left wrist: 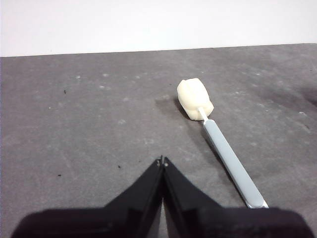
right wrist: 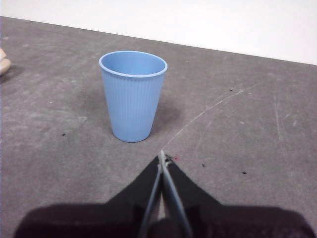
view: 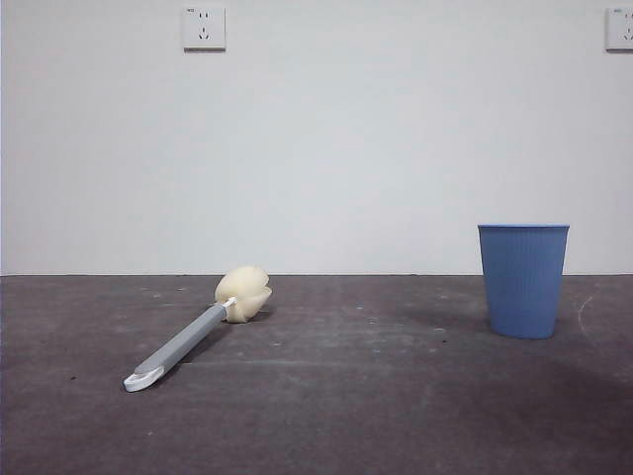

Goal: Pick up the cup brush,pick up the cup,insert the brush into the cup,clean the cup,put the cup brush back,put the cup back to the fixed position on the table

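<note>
The cup brush (view: 188, 336) lies flat on the table (view: 336, 416) at the left, its cream sponge head pointing away and its white looped end nearest the front. The blue ribbed cup (view: 522, 280) stands upright at the right, empty. In the left wrist view my left gripper (left wrist: 162, 160) is shut and empty, held back from the brush (left wrist: 225, 151), which lies beside it. In the right wrist view my right gripper (right wrist: 162, 154) is shut and empty, just short of the cup (right wrist: 132, 94). Neither gripper shows in the front view.
A pale wall with two sockets (view: 204, 28) stands behind the table's far edge. A faint pale curved scratch (right wrist: 213, 106) runs across the table beside the cup. The sponge head's edge (right wrist: 4, 61) shows at the border of the right wrist view.
</note>
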`<state>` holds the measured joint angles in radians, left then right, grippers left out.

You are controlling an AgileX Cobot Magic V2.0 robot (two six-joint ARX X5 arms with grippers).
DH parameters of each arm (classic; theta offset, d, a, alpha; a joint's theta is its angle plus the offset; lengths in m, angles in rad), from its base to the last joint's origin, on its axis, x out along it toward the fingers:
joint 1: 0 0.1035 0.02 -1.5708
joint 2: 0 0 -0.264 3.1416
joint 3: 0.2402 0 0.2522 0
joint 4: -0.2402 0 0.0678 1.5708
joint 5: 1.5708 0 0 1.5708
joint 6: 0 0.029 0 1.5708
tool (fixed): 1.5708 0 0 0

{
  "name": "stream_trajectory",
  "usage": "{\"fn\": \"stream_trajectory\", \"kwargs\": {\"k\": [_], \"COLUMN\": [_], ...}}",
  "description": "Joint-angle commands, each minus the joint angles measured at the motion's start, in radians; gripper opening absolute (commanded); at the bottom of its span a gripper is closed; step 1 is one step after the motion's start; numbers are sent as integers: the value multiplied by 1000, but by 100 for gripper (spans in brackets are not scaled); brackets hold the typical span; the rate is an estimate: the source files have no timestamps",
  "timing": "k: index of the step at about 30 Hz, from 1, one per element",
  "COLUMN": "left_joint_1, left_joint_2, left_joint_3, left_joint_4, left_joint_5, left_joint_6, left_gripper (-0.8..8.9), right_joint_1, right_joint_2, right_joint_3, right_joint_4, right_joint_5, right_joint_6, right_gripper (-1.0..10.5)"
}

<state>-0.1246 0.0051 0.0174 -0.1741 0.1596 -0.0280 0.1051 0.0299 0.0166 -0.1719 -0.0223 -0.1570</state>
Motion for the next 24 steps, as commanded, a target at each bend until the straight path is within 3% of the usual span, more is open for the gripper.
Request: {"fn": "stream_trajectory", "kwargs": {"k": [1, 5, 9, 13, 24], "left_joint_1": [2, 2, 2, 2, 2], "left_joint_2": [-1, -1, -1, -1, 57], "left_joint_3": [-14, -14, -13, 24, 312], "left_joint_4": [1, 2, 14, 16, -210], "left_joint_5": [-2, -2, -1, 0, 0], "left_joint_6": [-2, -2, -10, -89, -161], "left_gripper": [-3, -4, -5, -6, -6], "right_joint_1": [1, 1, 1, 1, 1], "right_joint_2": [1, 1, 1, 2, 201], "right_joint_3": [-11, -11, -11, 11, 314], "right_joint_4": [-5, -1, 45, 79, -24], "right_joint_5": [1, 1, -5, -8, -101], "right_joint_6": [16, 70, 215, 321, 349], "right_gripper": [4, 4, 0, -12, -12]}}
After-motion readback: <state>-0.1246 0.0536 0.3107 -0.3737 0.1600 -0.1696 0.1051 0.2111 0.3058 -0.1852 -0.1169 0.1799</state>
